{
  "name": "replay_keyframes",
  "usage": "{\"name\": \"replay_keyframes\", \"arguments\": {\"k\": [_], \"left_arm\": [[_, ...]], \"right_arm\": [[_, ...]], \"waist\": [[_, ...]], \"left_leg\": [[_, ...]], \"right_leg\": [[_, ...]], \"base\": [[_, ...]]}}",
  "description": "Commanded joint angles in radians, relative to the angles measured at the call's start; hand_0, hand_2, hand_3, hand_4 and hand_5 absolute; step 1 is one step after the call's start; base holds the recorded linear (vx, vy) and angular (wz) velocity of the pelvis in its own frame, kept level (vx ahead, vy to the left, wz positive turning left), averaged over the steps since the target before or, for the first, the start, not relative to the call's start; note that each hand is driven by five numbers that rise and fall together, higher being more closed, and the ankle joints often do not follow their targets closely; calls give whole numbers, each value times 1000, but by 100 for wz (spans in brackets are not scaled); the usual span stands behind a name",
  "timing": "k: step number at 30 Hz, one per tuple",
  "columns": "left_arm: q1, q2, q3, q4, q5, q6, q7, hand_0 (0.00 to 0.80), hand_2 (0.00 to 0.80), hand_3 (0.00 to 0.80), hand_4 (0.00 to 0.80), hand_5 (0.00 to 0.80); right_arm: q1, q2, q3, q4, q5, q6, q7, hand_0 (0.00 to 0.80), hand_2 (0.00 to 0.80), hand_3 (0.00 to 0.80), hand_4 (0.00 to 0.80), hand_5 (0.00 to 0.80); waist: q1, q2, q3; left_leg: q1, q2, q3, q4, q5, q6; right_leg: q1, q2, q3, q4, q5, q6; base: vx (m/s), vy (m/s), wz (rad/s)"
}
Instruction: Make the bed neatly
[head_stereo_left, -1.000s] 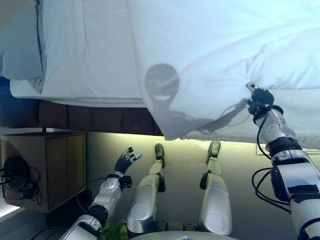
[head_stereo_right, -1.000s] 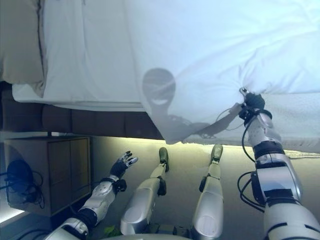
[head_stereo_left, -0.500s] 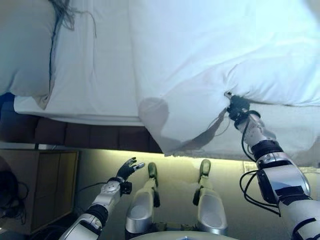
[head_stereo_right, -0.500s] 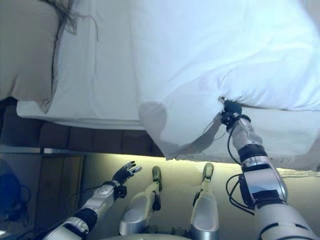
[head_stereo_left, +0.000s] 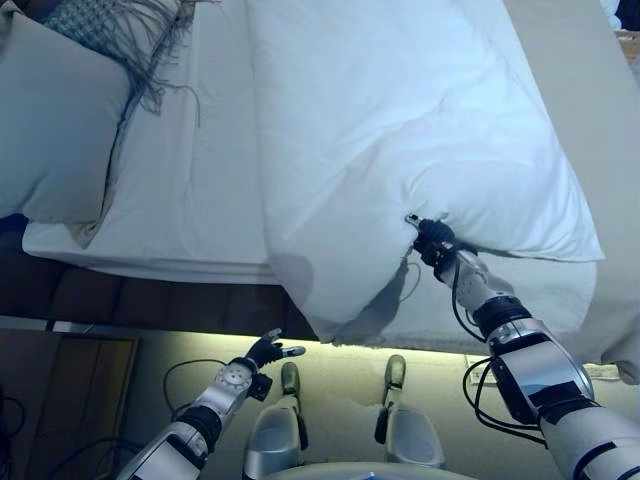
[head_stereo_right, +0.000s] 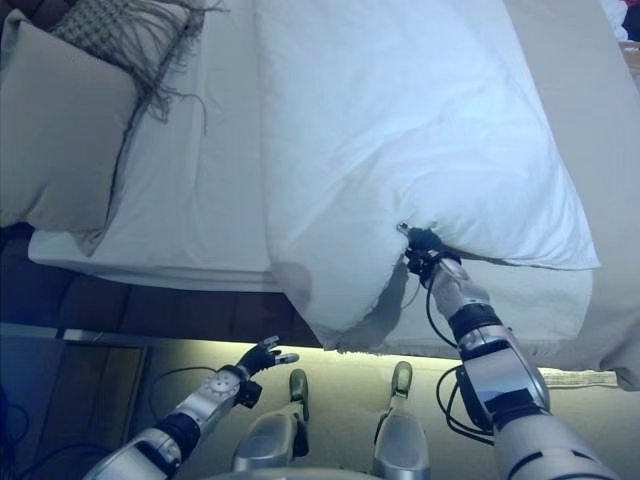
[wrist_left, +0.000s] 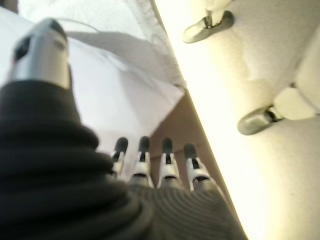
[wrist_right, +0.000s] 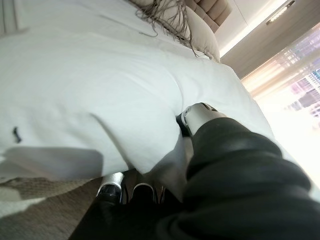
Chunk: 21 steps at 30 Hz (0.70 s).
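My right hand (head_stereo_left: 432, 243) pinches the duvet (head_stereo_left: 400, 130) at its near edge, mid-bed. My left hand (head_stereo_left: 265, 352) hangs open below the bed. The duvet's corner droops over the side, the sheet (head_stereo_left: 190, 190) toward the pillow (head_stereo_left: 55, 125) uncovered: much remains.

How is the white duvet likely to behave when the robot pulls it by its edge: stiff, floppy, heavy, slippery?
Probably floppy: the white duvet puckers into folds where the right hand pinches its edge. Likely light for its bulk, since it looks puffy. Its loose corner drapes over the mattress side, so it may slide rather than hold shape.
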Motion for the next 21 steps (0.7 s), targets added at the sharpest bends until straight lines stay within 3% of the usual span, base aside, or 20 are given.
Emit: {"name": "replay_keyframes", "arguments": {"k": [1,3,8,11,14,17,21], "left_arm": [[-81,-51,14,36,-405,94,-127,0,0,0,0,0],[-59,-88,80,51,-594,137,-218,0,0,0,0,0],[-23,-140,131,64,-904,274,-336,0,0,0,0,0],[-9,-179,181,58,-1114,376,-341,0,0,0,0,0],[-12,-212,223,57,-1225,436,-390,0,0,0,0,0],[-20,-237,244,49,-1327,446,-401,0,0,0,0,0],[-38,-264,264,26,-1383,429,-326,0,0,0,0,0]], "right_arm": [[-84,49,44,-149,41,-26,67,800,800,800,800,800],[-78,70,36,-148,40,-42,57,800,800,800,800,800],[-109,93,21,-137,91,-46,25,800,800,800,800,800],[-125,110,6,-120,117,-65,26,800,800,800,800,800],[-140,137,1,-123,138,-81,8,800,800,800,800,800],[-145,170,1,-123,159,-99,2,800,800,800,800,800],[-157,209,7,-150,201,-123,-21,800,800,800,800,800]], "waist": [[12,-32,-13],[17,-40,-13],[36,-59,-7],[47,-68,-3],[55,-86,0],[62,-107,6],[68,-134,17]], "left_leg": [[-24,45,-3,58,-20,4],[-20,46,-5,59,-23,3],[-20,58,-11,57,-19,1],[-19,64,-17,52,-17,1],[-28,72,-21,48,-11,0],[-32,82,-27,42,-7,-4],[-45,97,-32,39,1,-11]], "right_leg": [[-10,-86,-5,122,-73,47],[-5,-86,-8,123,-76,45],[0,-78,-16,132,-82,36],[2,-72,-18,137,-88,32],[-3,-65,-19,136,-88,27],[-5,-55,-21,132,-85,25],[-11,-40,-26,128,-82,21]], "base": [[0,0,0],[12,-49,-1],[15,-60,1],[14,-58,4],[-10,-79,3],[-15,-104,1],[-27,-95,8]]}}
